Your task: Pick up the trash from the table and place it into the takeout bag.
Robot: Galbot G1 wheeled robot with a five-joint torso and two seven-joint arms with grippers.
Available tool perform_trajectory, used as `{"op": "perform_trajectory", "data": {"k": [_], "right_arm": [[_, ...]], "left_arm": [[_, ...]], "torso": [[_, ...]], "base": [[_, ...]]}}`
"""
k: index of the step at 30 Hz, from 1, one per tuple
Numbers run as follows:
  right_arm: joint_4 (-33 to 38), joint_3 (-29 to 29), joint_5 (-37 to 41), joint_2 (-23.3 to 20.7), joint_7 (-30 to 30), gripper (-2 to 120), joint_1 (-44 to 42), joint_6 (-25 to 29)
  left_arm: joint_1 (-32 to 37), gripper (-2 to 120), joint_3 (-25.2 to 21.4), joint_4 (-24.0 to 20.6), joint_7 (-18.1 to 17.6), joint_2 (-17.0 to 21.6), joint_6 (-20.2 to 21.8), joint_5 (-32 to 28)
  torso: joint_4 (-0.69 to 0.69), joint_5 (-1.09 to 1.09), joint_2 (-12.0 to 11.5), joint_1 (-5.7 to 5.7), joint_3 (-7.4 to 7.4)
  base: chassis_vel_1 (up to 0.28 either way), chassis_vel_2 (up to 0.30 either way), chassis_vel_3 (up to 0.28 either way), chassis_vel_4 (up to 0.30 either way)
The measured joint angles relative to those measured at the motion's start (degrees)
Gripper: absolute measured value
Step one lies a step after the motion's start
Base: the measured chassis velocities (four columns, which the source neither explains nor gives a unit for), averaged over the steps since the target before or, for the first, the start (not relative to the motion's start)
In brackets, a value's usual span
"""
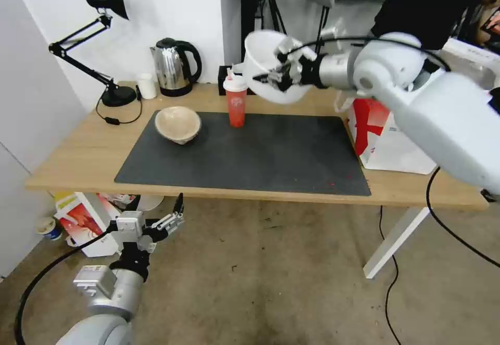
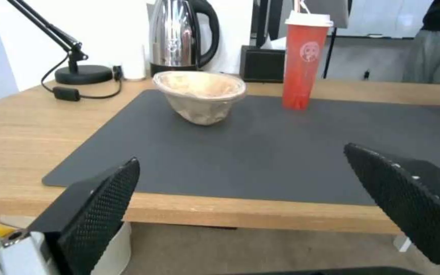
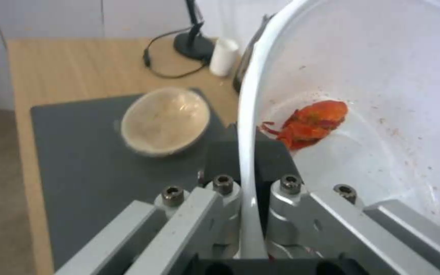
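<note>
**White bowl held by its rim above the desk, two items left on the mat**

At the far left of the head view, the left end effector (image 1: 174,214) hangs below the front edge of the desk (image 1: 78,152), its two black fingers spread apart and holding nothing.

On the left part of the dark-grey mat (image 1: 271,157) sits the beige pulp bowl (image 1: 178,124), tipped slightly on its side. It looks light and stiff but crushable, with a crumpled wall; the rim is probably the best place to pinch it.

Just right of it, near the mat's back edge, stands the red drink cup (image 1: 236,103) with its white lid, upright. It is tall and narrow, so it could topple if nudged; a grasp around the middle of its body would likely suit it.

Further right, above the back of the desk, the right end effector (image 1: 278,74) is pinching the large white plastic bowl (image 1: 263,59) by its rim, one finger inside and one outside. The bowl is tilted in the air. In the right wrist view a red food scrap (image 3: 311,122) lies inside. The thin plastic wall looks light, flexible and smooth, so it may slip or swing.

At the right end of the desk stands the takeout bag (image 1: 385,137), partly hidden behind the right arm.
</note>
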Motion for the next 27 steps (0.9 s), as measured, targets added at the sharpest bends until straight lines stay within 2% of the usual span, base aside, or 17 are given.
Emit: {"op": "perform_trajectory", "data": {"k": [17,27], "right_arm": [[-4.24,-6.45,1.62,-4.72,-1.74,0,10.10,-0.06],[-7.12,-5.52,1.73,-8.87,-2.36,0,11.04,-0.06]], "left_arm": [[-0.62,100,0.53,0.88,-0.03,0.17,0.00,-0.05],[-0.50,100,-0.06,-0.05,0.05,1.25,1.60,-0.89]], "torso": [[0.00,0.02,0.00,0.00,0.00],[-0.01,0.01,0.00,-0.01,0.00]], "base": [[0.000,0.000,0.000,0.000],[0.000,0.000,0.000,0.000]]}}
